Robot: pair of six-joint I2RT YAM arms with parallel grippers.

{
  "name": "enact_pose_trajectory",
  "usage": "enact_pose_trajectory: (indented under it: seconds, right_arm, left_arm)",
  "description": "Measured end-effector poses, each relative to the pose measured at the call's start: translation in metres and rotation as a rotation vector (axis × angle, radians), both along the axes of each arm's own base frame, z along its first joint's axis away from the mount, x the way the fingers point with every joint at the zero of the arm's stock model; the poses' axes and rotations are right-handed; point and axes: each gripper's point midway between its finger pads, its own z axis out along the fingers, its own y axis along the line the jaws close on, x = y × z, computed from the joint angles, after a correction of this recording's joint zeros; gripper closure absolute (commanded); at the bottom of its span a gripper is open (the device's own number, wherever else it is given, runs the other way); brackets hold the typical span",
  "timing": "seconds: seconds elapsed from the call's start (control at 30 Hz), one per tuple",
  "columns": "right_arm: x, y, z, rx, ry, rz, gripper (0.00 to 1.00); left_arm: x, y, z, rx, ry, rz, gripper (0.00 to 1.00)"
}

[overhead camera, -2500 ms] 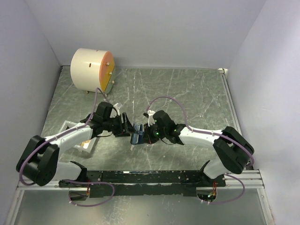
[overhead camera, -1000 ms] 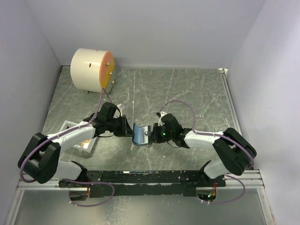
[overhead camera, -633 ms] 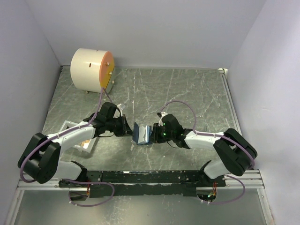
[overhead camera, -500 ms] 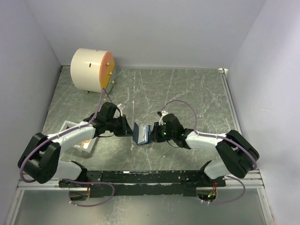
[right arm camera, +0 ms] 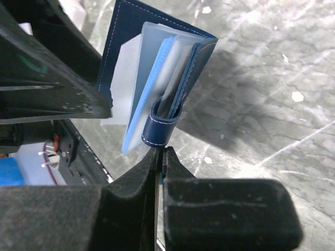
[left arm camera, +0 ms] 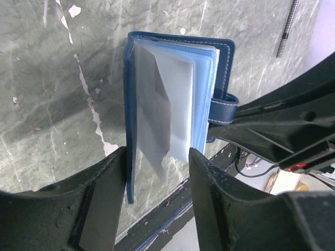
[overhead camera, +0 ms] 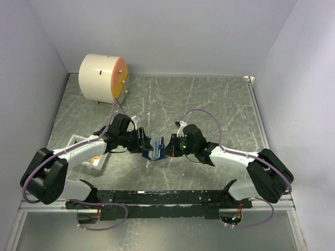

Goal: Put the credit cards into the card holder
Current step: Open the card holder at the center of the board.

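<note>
Navy card holder [left arm camera: 224, 55] on a marbled table [overhead camera: 209, 104].
Pale stitching edges the navy cover; its pockets are frosted and light blue. The table is grey-green, veined white; the cylinder [overhead camera: 97, 78] cream, orange-faced.

- Left arm [overhead camera: 78, 151]: extended forward, angled inward toward centre.
- Left gripper [left arm camera: 157, 178]: jaws parted, fingers parallel.
- Right arm [overhead camera: 230, 156]: extended forward, angled inward toward centre.
- Right gripper [right arm camera: 160, 154]: fingers pressed together at the tips.
- Grippers face each other, tips near.

Grey marbled table [overhead camera: 209, 104]; cream cylinder [overhead camera: 99, 78] at its far-left corner; white tray [overhead camera: 75, 139] near its left edge.
</note>
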Motion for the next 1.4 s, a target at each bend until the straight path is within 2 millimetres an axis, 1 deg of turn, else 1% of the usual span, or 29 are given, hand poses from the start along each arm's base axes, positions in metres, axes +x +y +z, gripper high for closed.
enact_pose_trajectory:
  seconds: [0.1, 0.17, 0.3, 0.57, 0.67, 0.77, 0.93, 0.97, 1.07, 1.2, 1.3, 1.4]
  right_arm:
    - [0.001, 0.004, 0.011, 0.029, -0.011, 0.004, 1.0]
    - [0.002, 0.006, 0.014, 0.038, -0.011, 0.004, 1.0]
    - [0.001, 0.006, 0.013, 0.04, -0.002, 0.004, 1.0]
    - [-0.001, 0.005, 0.005, 0.022, 0.021, 0.008, 1.0]
    - [-0.003, 0.004, 0.003, 0.014, 0.029, 0.008, 1.0]
    - [-0.003, 0.004, 0.003, 0.014, 0.028, 0.008, 1.0]
    - [-0.002, 0.004, 0.003, 0.014, 0.028, 0.009, 1.0]
    - [-0.003, 0.004, 0.003, 0.014, 0.029, 0.009, 1.0]
    - [-0.003, 0.003, 0.0, 0.009, 0.034, 0.008, 1.0]
    - [-0.003, 0.003, -0.002, 0.01, 0.034, 0.007, 1.0]
    - [-0.004, 0.002, -0.004, 0.007, 0.038, 0.007, 1.0]
    - [-0.005, 0.002, -0.004, 0.008, 0.038, 0.007, 1.0]
  left_arm:
    - [0.0, 0.0, 0.001, -0.003, -0.001, -0.001, 0.39]
    - [0.001, -0.001, 0.001, -0.007, -0.003, -0.001, 0.4]
    - [0.002, -0.002, 0.002, -0.013, -0.009, -0.002, 0.4]
    - [0.002, -0.001, 0.001, -0.005, -0.009, 0.004, 0.35]
    - [0.0, 0.001, 0.005, -0.017, -0.025, 0.013, 0.35]
    - [-0.001, 0.001, 0.007, -0.04, -0.041, 0.022, 0.38]
    - [-0.001, 0.0, 0.0, -0.04, -0.026, 0.031, 0.43]
    - [-0.001, 0.0, -0.001, -0.039, -0.024, 0.032, 0.46]
    - [-0.001, 0.0, -0.003, -0.039, -0.018, 0.035, 0.57]
    - [0.0, 0.0, -0.002, -0.043, -0.022, 0.036, 0.67]
    - [0.0, 0.0, -0.003, -0.047, -0.024, 0.038, 0.7]
    - [-0.002, 0.001, -0.006, -0.045, -0.018, 0.039, 0.7]
